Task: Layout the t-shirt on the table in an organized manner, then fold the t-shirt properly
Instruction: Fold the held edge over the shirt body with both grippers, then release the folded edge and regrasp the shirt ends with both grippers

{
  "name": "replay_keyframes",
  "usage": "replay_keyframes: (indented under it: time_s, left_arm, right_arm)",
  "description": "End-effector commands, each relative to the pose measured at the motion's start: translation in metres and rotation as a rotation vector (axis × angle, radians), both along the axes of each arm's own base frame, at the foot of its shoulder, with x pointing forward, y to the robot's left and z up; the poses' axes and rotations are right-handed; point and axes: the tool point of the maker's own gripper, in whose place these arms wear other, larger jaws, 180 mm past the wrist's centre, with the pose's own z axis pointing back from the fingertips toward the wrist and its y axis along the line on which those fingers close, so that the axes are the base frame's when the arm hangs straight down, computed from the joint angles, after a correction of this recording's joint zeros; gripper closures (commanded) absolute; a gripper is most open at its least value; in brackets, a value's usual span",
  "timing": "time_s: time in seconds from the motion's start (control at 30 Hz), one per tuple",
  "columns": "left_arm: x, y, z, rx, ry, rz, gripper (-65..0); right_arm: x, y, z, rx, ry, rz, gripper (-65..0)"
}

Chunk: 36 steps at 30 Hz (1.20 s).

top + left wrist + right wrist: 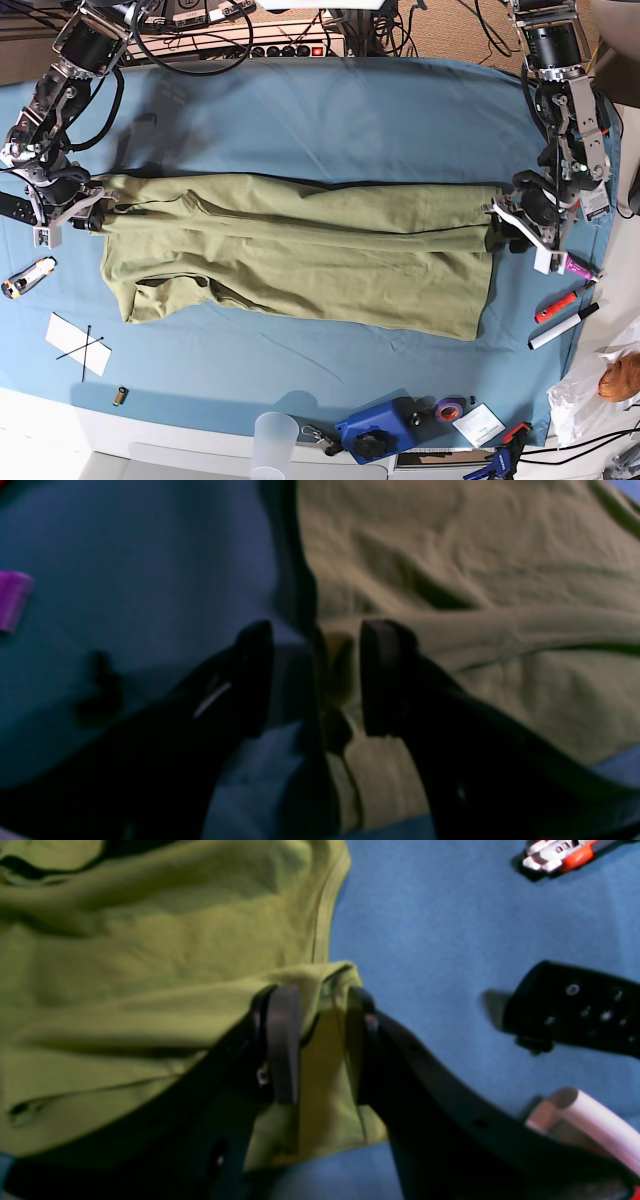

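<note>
Left wrist view dark and blurred, left tool (316,677) straddles t-shirt (300,250) edge, grip unclear; right tool (315,1040) part open around the shirt's edge; shirt stretched across table (330,110).

The arms' black cables (440,25) run along twelve o'clock over the blue table top; a crumpled plastic bag (590,395) sits at four o'clock.
</note>
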Motion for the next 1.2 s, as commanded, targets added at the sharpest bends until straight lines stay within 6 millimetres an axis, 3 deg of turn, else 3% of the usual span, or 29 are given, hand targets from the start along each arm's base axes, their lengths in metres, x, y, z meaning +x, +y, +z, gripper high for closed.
replay_keyframes:
  time_s: [0.0, 0.13, 0.3, 0.43, 0.6, 0.97, 1.17]
  left_arm:
    - [0.009, 0.002, 0.02, 0.014, -0.049, -0.008, -28.6]
    - [0.004, -0.003, 0.03, 0.047, -0.021, -0.045, -28.6]
    - [-0.021, -0.013, 0.011, -0.011, 0.133, -0.072, -28.6]
    - [-0.037, -0.005, -0.002, -0.018, 0.172, -0.043, -28.6]
    - [-0.049, 0.005, 0.008, -0.096, 0.148, -0.017, -28.6]
    - [-0.06, 0.005, 0.001, -0.15, 0.183, -0.022, -28.6]
    - [-0.057, 0.005, 0.003, -0.157, 0.159, -0.015, -28.6]
  right_arm:
    - [0.013, -0.007, 0.028, -0.006, -0.102, -0.002, -16.9]
    - [0.016, -0.011, 0.039, 0.03, -0.15, -0.025, -16.9]
    - [0.005, -0.027, 0.041, 0.055, -0.14, -0.084, -16.9]
    - [-0.009, -0.038, 0.056, 0.14, -0.204, -0.098, -16.8]
    - [-0.032, -0.059, 0.066, 0.225, -0.244, -0.183, -16.8]
    - [-0.079, -0.064, 0.034, 0.233, -0.134, -0.224, -16.8]
    - [-0.085, -0.057, 0.021, 0.253, -0.113, -0.231, -16.9]
